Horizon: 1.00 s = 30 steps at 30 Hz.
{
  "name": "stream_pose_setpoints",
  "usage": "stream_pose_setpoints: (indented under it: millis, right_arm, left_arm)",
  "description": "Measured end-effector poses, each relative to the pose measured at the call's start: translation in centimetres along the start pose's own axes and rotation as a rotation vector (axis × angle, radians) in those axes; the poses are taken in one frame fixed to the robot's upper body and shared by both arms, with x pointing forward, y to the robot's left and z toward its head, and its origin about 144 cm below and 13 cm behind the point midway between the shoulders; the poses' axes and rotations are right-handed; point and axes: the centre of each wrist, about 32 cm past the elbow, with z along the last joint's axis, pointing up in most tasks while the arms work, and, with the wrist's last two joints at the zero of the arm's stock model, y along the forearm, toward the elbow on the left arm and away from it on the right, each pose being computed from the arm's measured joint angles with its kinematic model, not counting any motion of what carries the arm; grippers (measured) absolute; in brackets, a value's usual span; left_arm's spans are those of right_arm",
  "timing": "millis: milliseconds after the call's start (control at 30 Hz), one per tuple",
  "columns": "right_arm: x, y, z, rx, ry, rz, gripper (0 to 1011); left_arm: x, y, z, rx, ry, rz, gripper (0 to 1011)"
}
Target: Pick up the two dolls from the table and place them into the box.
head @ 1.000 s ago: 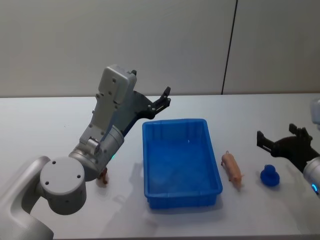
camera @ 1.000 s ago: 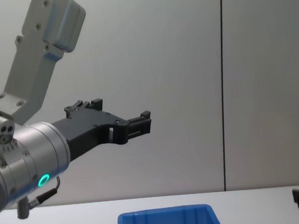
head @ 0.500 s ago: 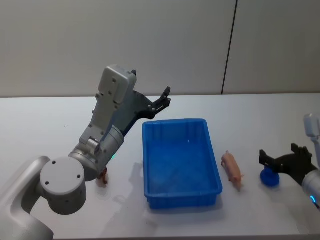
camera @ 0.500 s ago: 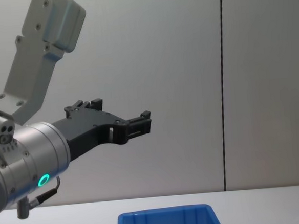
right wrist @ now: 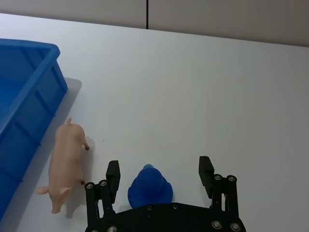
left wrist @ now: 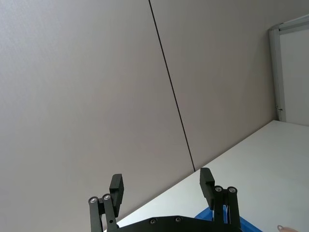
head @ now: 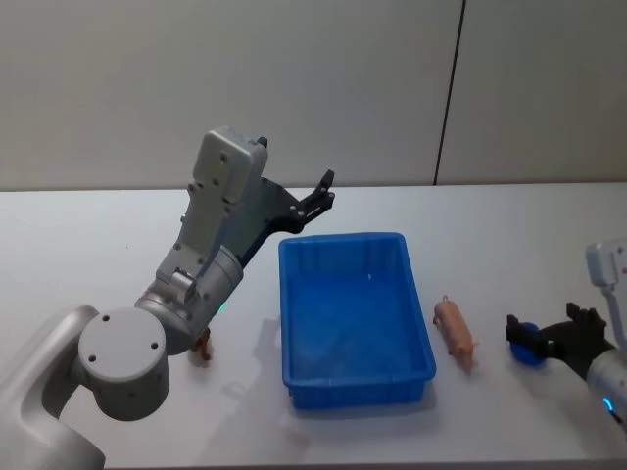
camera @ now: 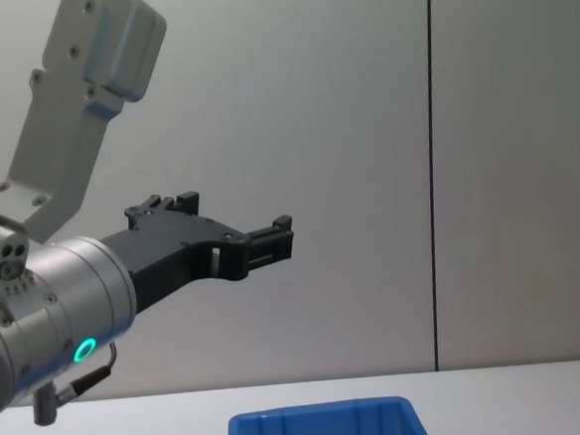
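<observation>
Right wrist view gives you the clearest read. The right claw (right wrist: 160, 166) hangs low over the tabletop (right wrist: 217, 87), fingers spread wide and gripping nothing. The blue doll (right wrist: 150, 189) sits squarely between them at bottom centre, with each finger standing clear of it. You can't call that a grasp yet.

Just left of it in that frame lies the tan animal doll (right wrist: 66, 162), stretched along the wall of the box (right wrist: 29, 96), close to it but apart.

In the head view, the left claw (head: 321, 191) is parked high at upper centre-left, above the far-left corner of the box. The left wrist view shows its fingers apart and empty. A small brownish thing (head: 203, 347) peeks out beside the left arm at lower left, and you can't tell what it is from here.

As for the box, you're looking at a bare blue floor with nothing inside. By my reckoning you're at the very start, with no doll delivered, both dolls on the tabletop, and two pick-ups and two drops left. The blue doll looks like your first catch, and the tan one lies next to it.
</observation>
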Motion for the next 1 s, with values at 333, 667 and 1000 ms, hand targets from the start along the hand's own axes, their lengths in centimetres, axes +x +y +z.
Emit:
stream_pose_setpoints:
  millis: [333, 667, 1000]
  right_arm:
    - [0.2, 1.1, -1.1, -0.014, -0.004, 0.018, 902]
    - [0.2, 1.9, -1.8, -0.029, -0.003, 0.038, 622]
    - [0.1, 2.1, -1.9, -0.005, -0.013, 0.056, 310]
  left_arm:
    - [0.0, 0.0, 0.0, 0.0, 0.0, 0.0, 1001]
    - [0.0, 0.0, 0.0, 0.0, 0.0, 0.0, 1001]
    - [0.0, 0.0, 0.0, 0.0, 0.0, 0.0, 1001]
